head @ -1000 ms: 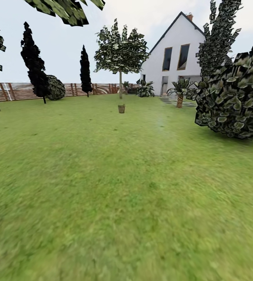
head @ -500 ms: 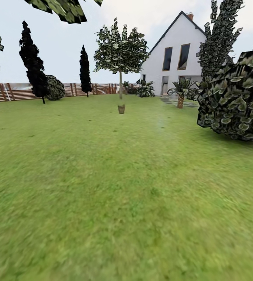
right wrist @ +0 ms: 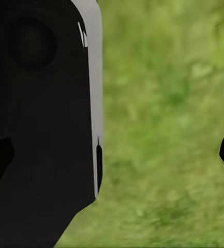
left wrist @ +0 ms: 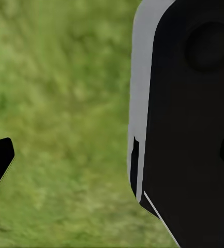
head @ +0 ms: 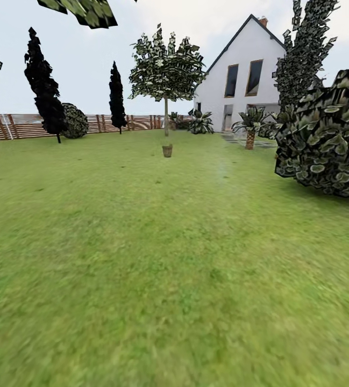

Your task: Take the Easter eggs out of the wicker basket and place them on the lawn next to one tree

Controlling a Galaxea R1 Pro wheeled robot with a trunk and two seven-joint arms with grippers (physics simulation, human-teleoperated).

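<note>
From the head camera, the lawn spreads wide. The wicker basket stands far off at about twelve o'clock, just in front of a slim-trunked tree — its contents are too small to make out. A white house sits at one o'clock, a slatted fence at eleven. In the wrist views, the left hand and right hand seem released, with only grass between the fingers.

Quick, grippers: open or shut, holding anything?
Left gripper: jaws open, empty, over grass.
Right gripper: jaws open, empty, over grass.
</note>
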